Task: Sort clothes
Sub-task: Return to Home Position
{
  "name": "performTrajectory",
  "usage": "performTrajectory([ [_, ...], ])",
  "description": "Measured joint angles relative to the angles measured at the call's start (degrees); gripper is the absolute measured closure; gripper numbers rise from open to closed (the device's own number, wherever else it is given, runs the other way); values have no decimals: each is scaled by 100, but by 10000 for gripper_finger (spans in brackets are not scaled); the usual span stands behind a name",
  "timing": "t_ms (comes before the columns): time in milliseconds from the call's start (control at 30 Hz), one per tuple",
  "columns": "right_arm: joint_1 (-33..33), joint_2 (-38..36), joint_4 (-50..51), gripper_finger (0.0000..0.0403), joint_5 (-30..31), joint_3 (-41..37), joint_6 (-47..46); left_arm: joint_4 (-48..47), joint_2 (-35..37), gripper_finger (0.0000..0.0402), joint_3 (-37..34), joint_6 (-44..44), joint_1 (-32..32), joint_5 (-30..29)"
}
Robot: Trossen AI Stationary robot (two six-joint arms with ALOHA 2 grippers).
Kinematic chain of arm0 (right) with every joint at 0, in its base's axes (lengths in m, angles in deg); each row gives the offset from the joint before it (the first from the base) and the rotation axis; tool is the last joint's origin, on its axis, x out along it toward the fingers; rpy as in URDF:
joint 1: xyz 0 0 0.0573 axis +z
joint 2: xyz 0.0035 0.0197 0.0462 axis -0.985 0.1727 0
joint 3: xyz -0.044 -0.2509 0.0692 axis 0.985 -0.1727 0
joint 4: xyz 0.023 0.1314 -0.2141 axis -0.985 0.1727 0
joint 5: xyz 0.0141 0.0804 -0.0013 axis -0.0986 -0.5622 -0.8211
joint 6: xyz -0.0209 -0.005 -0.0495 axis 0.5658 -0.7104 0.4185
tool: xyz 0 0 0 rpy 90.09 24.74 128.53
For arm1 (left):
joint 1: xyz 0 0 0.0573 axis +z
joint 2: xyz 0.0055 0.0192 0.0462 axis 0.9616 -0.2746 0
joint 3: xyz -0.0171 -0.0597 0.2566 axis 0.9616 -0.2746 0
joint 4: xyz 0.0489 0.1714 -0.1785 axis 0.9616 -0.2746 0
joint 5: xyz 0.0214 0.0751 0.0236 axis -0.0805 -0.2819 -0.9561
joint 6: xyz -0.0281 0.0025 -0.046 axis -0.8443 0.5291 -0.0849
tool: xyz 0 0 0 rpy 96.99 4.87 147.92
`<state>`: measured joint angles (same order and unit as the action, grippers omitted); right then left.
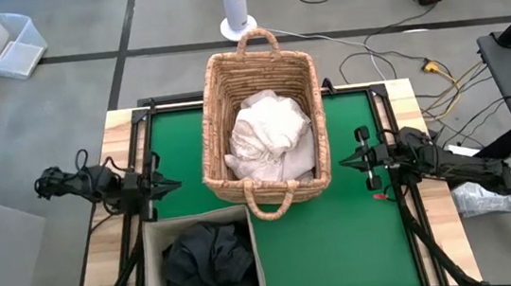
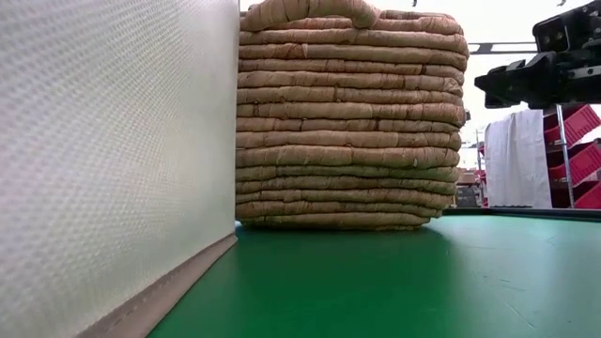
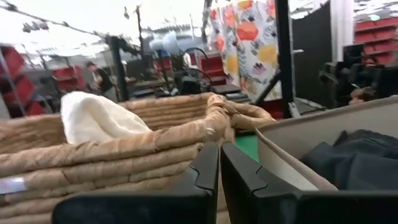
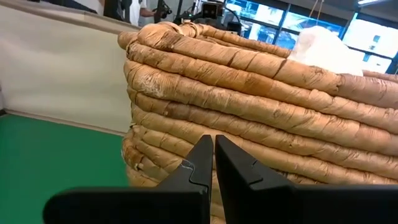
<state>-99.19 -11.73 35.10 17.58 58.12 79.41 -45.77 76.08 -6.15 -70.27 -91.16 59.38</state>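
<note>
White garments [image 1: 269, 137] lie piled in the tan wicker basket [image 1: 300, 72] at the table's middle; they also show in the left wrist view [image 3: 93, 118]. Dark garments [image 1: 206, 262] lie in the beige fabric bin [image 1: 152, 259] at the near left and show in the left wrist view [image 3: 348, 155]. My left gripper [image 1: 176, 183] is shut and empty just left of the basket. My right gripper [image 1: 343, 161] is shut and empty just right of the basket, above the table.
The basket wall [image 2: 347, 122] and the bin wall [image 2: 113, 150] stand close together on the green mat [image 2: 394, 282]. Bare green mat [image 1: 342, 239] lies at the near right. A white fan base [image 1: 237, 26] and cables lie on the floor beyond the table.
</note>
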Motion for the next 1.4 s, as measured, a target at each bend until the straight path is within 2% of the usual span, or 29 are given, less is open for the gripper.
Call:
performTrajectory([
  [100, 0, 2, 5, 390, -4, 0, -117, -507, -3, 401, 396, -420, -3, 92],
  [167, 0, 0, 4, 390, -8, 0, -117, -1254, 20, 401, 819, -469, -4, 23],
  [233, 0, 0, 0, 390, -8, 0, -117, -2073, -1, 401, 1077, -690, 0, -429],
  [300, 0, 1, -4, 390, -7, 0, -113, -1977, 19, 401, 1105, -864, 5, -925],
  [400, -2, 0, -6, 390, -6, -2, -112, -1893, -5, 401, 982, -998, 6, -1124],
  [533, -2, 2, -7, 390, -2, -2, -113, -1924, -154, 401, 457, -1961, 7, -1873],
  [633, -2, 2, -9, 390, -2, -4, -116, -1800, -232, 401, -14, -2371, 6, -1979],
  [700, -2, 2, -9, 390, -3, -4, -157, -1346, -221, 401, -263, -2115, 2, -1951],
  [867, -2, 6, -9, 390, -5, -7, -53, -290, -165, 401, -743, -638, 2, -1564],
  [933, -2, -3, -11, 390, -16, -7, -47, -156, -167, 401, -753, -184, 2, -1345],
  [1067, -2, 11, 0, 390, -14, -7, -153, -266, -111, 401, -756, -99, 2, -1303],
  [1400, -2, 4, -28, 390, -13, -11, -2755, -216, -148, 401, -759, -205, 2, -1314],
])
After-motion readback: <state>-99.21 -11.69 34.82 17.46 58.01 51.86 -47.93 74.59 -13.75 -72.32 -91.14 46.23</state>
